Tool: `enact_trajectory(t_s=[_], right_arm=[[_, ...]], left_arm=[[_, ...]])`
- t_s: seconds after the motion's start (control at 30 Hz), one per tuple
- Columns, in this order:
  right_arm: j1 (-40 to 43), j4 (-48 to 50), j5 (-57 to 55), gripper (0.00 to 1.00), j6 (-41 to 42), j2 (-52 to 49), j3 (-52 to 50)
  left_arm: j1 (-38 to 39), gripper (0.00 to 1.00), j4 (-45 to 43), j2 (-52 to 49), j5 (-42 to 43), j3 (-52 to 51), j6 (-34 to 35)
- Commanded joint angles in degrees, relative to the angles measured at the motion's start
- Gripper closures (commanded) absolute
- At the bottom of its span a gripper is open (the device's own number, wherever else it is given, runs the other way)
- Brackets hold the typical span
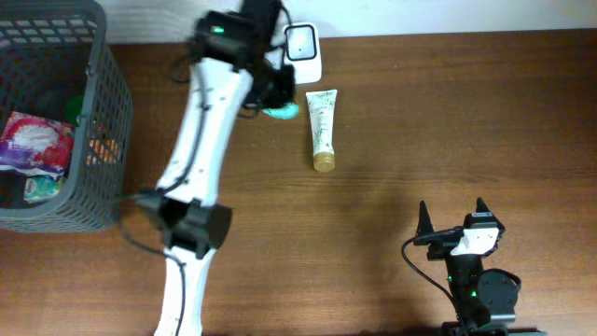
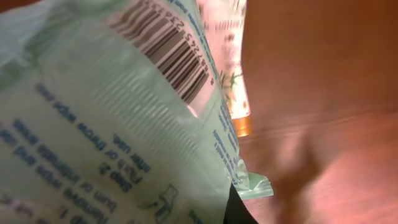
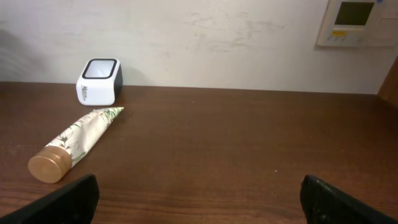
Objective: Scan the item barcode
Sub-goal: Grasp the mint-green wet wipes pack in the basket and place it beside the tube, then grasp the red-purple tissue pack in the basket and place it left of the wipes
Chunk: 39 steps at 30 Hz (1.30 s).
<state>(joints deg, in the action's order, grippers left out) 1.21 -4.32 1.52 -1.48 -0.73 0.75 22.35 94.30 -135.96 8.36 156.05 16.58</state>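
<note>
Pale green packet (image 2: 112, 124): fills the left wrist view, barcode (image 2: 171, 53) uppermost, clamped in the left gripper (image 1: 272, 91), held just in front of the scanner (image 1: 303, 43).
Cream tube (image 1: 323, 129): flat on the table (image 1: 466, 112), just in front of the scanner, gold cap pointing away from it.
Grey basket (image 1: 93, 140): well left of the scanner, packets inside.
Right gripper (image 1: 452, 217): far from the scanner, jaws wide apart, empty.

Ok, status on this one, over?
Left gripper shut on pale green plastic packet, near white box scanner. Right gripper open, empty. Gold-capped cream tube beside scanner.
</note>
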Motion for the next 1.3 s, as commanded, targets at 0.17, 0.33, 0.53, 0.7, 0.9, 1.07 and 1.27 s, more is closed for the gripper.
enact_trajectory(t_s=[0.17,0.33,0.53,0.7,0.9,1.07,1.27], right_arm=[[-0.5,-0.2,-0.1,0.02,0.6,0.4,-0.4],[-0.5,-0.2,-0.1,0.02,0.6,0.4,-0.4],[-0.5,-0.2,-0.1,0.02,0.6,0.4,-0.4],[-0.5,-0.2,-0.1,0.02,0.6,0.4,-0.4],[-0.5,-0.2,-0.1,0.01,0.6,0.4,-0.4],[-0.5,-0.2,-0.1,0.01,0.6,0.4,-0.4],[-0.5,-0.2,-0.1,0.01,0.6,0.4,-0.4]], left_arm=[[5.1,0.82,-1.2,-16.5,-1.2,0.4,-6.0],[3.0,0.01,-0.4,-15.0,-1.1,4.2,-7.3],[-13.6,0.01,1.1,3.3,2.5,23.8,-7.0],[-40.0,0.07,2.4,15.7,2.6,23.8,-6.8],[-49.5,0.11,2.4,15.7,0.3,17.6,-6.8],[-49.5,0.16,-1.3,15.6,-3.7,11.3,-6.8],[-49.5,0.22,-4.5,15.6,-3.7,9.3,-6.8]])
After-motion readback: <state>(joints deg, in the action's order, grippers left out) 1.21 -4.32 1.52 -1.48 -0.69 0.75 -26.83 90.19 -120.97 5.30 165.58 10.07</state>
